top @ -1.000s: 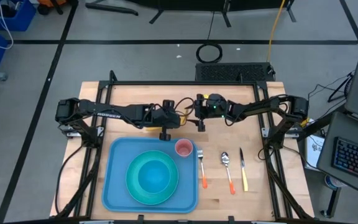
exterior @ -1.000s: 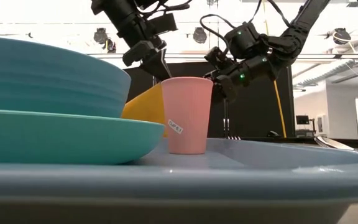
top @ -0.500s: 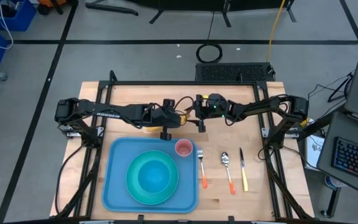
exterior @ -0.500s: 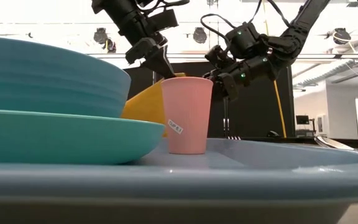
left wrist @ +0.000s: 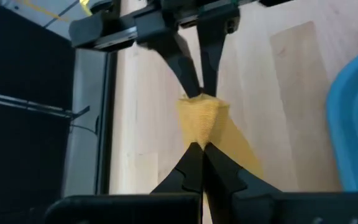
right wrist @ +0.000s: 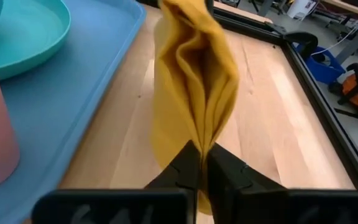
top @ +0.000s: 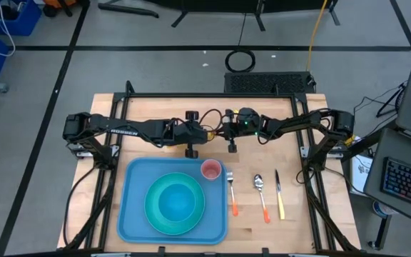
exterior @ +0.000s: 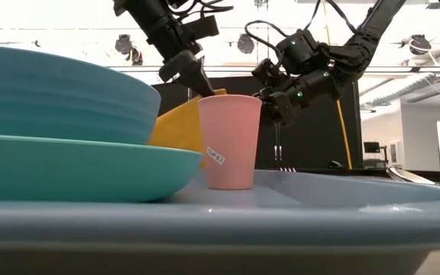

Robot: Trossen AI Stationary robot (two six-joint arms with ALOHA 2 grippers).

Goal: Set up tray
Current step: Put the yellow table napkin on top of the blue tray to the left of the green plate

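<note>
We see a wooden desk (top: 155, 107) framed by black rails, and on its near left part lies the tray (top: 135, 214), large and light blue, its long sides running along the near edge, which it almost reaches. A strip of bare wood stays open along the far edge behind the tray, and a wider bare stretch lies toward the right edge. On the tray rests a round teal plate (top: 152, 210) carrying a blue bowl (top: 175, 203), and a pink cup (top: 210, 170) stands upright in the tray's far right corner. Just right of the tray, on bare wood, a fork (top: 231, 191), a spoon (top: 261, 193) and a knife (top: 279, 193) lie side by side. Over the far strip, behind the tray's far rim, the two arms meet near the middle. The left gripper (left wrist: 201, 147) is clamped on a yellow cloth (left wrist: 213, 127), and the right gripper (right wrist: 202, 149) pinches the same cloth from the opposite side, holding it bunched above the wood, clear of the tray.
</note>
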